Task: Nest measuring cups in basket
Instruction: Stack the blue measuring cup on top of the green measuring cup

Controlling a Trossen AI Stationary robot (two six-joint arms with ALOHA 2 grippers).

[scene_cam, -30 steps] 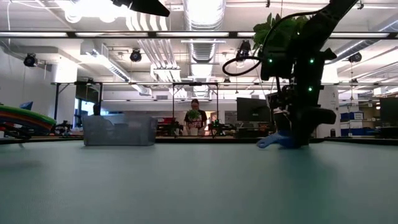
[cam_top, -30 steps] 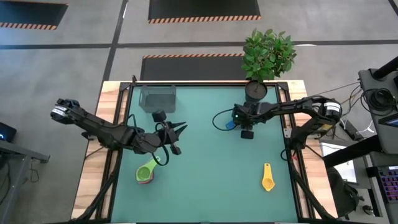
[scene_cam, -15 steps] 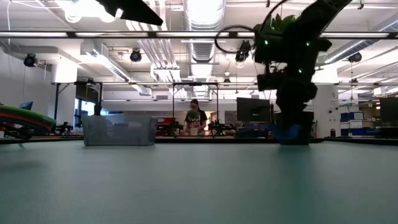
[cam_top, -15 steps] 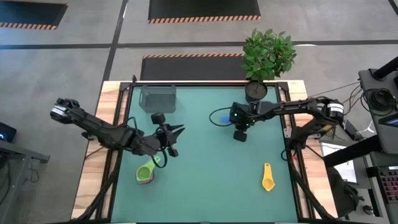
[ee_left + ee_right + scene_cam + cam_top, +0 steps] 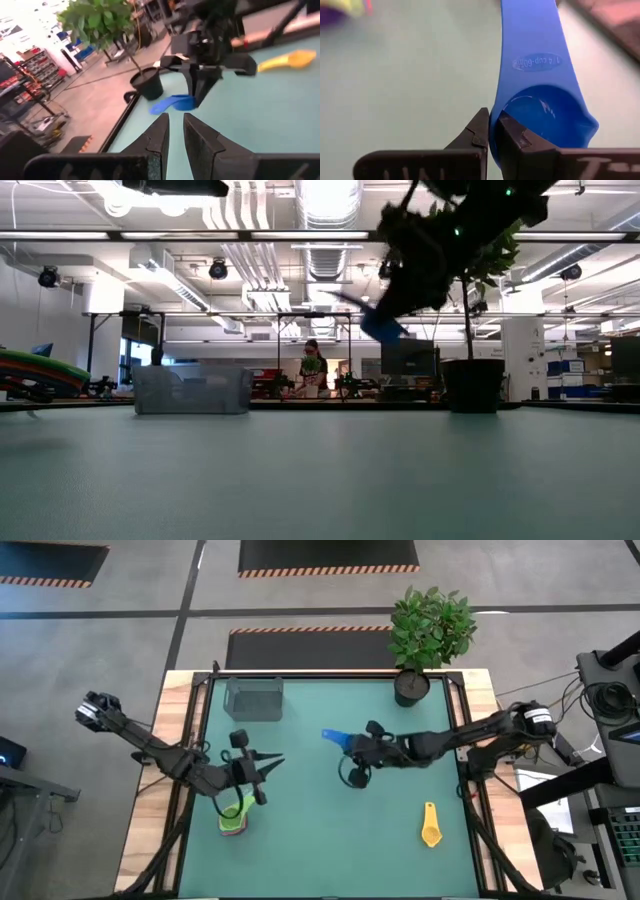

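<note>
My right gripper (image 5: 352, 746) is over the middle of the table, shut on a blue measuring cup (image 5: 335, 738), which hangs high above the table in the low view (image 5: 382, 326). A stack of nested cups with a green one on top (image 5: 235, 815) rests on the table at the near left. My left gripper (image 5: 276, 760) hovers just beyond it, shut and with nothing in it. A yellow cup (image 5: 431, 827) lies at the near right. The grey see-through basket (image 5: 254, 698) stands at the far left. My right gripper pinches the wall of the blue cup's bowl (image 5: 498, 107) with one finger (image 5: 512, 132) inside the bowl and the other outside. The fingers come from the table's right, slanting down. The handle (image 5: 530, 30) points away from the gripper. The cup is tilted and clear of the table.
A potted green plant (image 5: 428, 635) stands at the table's far right corner. Open green tabletop (image 5: 330, 830) lies between the cup stack and the yellow cup. In the low view a person (image 5: 314, 370) shows far back in the room.
My right gripper has taken hold of the blue cup beside the plant pot and lifted it clear. It has swung toward the table's middle and left, turning as it went. My left gripper has drawn back a little toward the near left, closer to the cup stack.
</note>
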